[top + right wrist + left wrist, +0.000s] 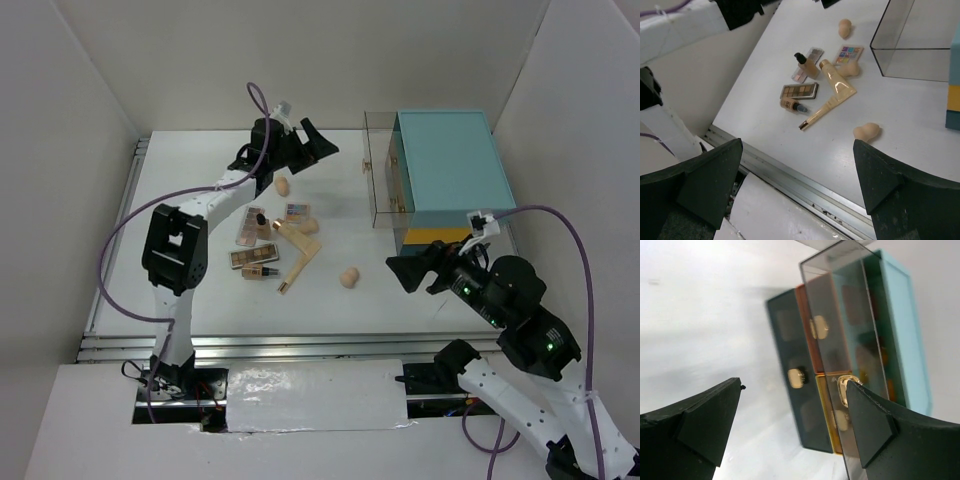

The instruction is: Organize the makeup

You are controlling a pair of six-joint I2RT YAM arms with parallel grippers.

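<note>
White walls, white table point(420, 300); makeup point(275, 245) lies loose centre-left, case point(450, 150) far right. Far side, left fingers point(320, 141) spread wide, empty, raised near a sponge point(283, 186); right fingers point(405, 272) spread, empty, near right. Looks between picks; next move needs a descent onto one item.

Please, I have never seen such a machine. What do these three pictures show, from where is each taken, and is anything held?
This is a robot with two arms at the near edge of a white table. One picture looks down from above; the other two come from cameras on the wrists, so the black wedges there are each arm's own fingers. On the table lies makeup: peach sponges, flat palettes, beige tubes, a small black-capped bottle. To the right stands a teal case with a clear front part. The left gripper faces the case, the right gripper faces the makeup. Both are open and hold nothing.
</note>
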